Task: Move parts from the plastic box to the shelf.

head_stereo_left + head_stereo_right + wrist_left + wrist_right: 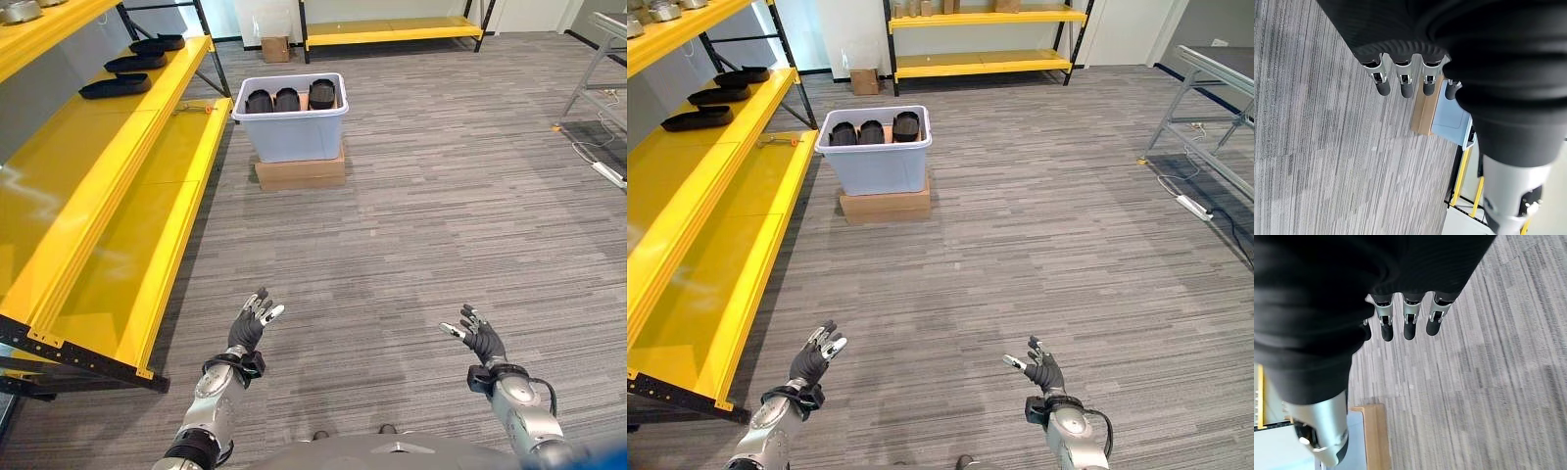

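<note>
Over on the left runs the yellow shelf [147, 186], its middle tier carrying three dark parts on the shelf [116, 86] in a row, with plenty of bare yellow surface nearer the robot. Moving across, the left hand [250, 323] is raised above the carpet with its fingers [1403, 81] relaxed and slightly spread, holding nothing. Straight ahead and well apart from both hands sits the plastic box [291, 122], perched on a flat cardboard carton [300, 168], and inside it three more dark parts in the box [287, 99] stand side by side, so the task's things are there in the box, waiting. Further right, the right hand [480, 338] mirrors the left, palm inward, fingers loose and apart, empty too. My read: this is the approach, nothing picked up yet, and the box is out of reach from here. To do it well, the robot should walk forward squarely to the box, stopping with the rim just in front of both hands, rather than stretching from afar. The parts look broad and flat-bottomed, so a two-handed lift, or a firm hold across one narrow side, should suit; coming down from above avoids knocking the box wall and shoving it off its carton. Then turn left and set the part down on a bare stretch of shelf, beside and not on top of those already there. At far right, a grey metal frame [598, 69] stands clear of the route.
</note>
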Tool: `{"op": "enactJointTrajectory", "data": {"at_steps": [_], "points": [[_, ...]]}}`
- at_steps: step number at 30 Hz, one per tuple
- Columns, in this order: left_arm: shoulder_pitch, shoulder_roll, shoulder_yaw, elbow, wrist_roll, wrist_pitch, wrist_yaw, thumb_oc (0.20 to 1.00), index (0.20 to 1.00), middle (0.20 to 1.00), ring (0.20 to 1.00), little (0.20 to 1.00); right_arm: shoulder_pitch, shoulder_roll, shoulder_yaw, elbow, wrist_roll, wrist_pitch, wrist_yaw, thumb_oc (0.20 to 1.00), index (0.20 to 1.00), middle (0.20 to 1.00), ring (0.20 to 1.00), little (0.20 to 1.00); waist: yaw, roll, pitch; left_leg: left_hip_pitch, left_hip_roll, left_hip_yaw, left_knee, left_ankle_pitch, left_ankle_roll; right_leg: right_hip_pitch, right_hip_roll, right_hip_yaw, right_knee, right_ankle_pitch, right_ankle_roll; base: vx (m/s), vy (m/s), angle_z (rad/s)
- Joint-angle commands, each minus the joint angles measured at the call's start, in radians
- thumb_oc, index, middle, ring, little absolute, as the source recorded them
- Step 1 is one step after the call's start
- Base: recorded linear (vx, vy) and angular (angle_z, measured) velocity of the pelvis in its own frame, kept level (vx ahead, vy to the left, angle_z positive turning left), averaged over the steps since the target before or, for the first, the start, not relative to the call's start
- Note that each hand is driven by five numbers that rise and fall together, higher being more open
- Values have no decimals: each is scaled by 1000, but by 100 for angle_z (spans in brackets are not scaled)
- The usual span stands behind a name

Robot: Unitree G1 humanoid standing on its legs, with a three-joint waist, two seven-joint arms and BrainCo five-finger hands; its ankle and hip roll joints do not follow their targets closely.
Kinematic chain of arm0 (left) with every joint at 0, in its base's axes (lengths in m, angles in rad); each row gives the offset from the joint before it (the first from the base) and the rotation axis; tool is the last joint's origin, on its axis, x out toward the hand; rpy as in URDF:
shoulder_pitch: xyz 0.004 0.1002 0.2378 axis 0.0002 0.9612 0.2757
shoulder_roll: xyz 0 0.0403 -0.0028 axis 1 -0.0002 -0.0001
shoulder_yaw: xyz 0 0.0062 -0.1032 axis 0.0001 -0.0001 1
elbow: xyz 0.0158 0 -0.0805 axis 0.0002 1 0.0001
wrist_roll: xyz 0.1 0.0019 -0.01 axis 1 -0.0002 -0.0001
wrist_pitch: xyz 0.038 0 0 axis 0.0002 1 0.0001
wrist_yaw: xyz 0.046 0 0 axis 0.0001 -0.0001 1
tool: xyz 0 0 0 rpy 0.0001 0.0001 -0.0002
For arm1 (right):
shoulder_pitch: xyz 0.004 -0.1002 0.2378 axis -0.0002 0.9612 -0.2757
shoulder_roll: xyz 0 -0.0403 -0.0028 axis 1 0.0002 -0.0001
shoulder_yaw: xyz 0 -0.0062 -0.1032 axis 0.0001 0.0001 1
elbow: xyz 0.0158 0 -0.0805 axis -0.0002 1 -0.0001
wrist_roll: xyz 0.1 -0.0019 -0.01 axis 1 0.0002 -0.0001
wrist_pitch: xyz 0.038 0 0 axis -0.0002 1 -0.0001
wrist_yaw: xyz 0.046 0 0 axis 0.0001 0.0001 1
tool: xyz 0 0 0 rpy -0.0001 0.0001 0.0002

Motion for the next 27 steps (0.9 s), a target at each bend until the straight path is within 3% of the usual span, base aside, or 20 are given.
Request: {"op": "enactJointTrajectory", "data": {"at_steps": [1, 4, 16, 24, 27], "points": [[-38, 8, 35, -25, -12, -18, -26, 1000, 1000, 1000, 1000, 1000, -24, -22, 25, -35, -103, -50, -38, 1000, 1000, 1000, 1000, 1000, -1, -48, -17, -10, 68, 48, 6, -34, -64, 1, -125, -12, 4, 40, 116, 0, 0, 0], [-37, -1, 34, -30, -42, -23, -47, 1000, 1000, 1000, 1000, 1000, -34, -37, 46, -49, -143, -53, -32, 1000, 1000, 1000, 1000, 1000, 1, -48, -16, -8, 68, 45, 6, -35, -63, 4, -125, -15, 4, 38, 115, -12, 10, 0], [-50, -13, 46, -32, -37, -2, 22, 1000, 1000, 1000, 1000, 1000, -48, -32, 64, -75, -151, -34, -35, 1000, 1000, 1000, 1000, 1000, 11, -51, -16, -6, 62, 36, 6, -33, -59, 12, -130, -26, 8, 39, 118, 0, 0, 0], [-19, -9, 74, -8, 4, -31, 56, 1000, 1000, 1000, 1000, 1000, -41, -16, 65, -104, -108, -34, -53, 1000, 1000, 1000, 1000, 1000, 22, -53, -10, -12, 56, 27, 6, -34, -55, 13, -132, -36, 10, 36, 119, 7, 19, 1], [-8, -8, 78, -7, 30, -18, 81, 1000, 1000, 1000, 1000, 1000, -40, -30, 58, -94, -280, -54, -124, 1000, 1000, 1000, 1000, 1000, 24, -51, -8, -14, 53, 28, 6, -36, -54, 12, -131, -39, 9, 34, 120, 21, 97, 1]]}}
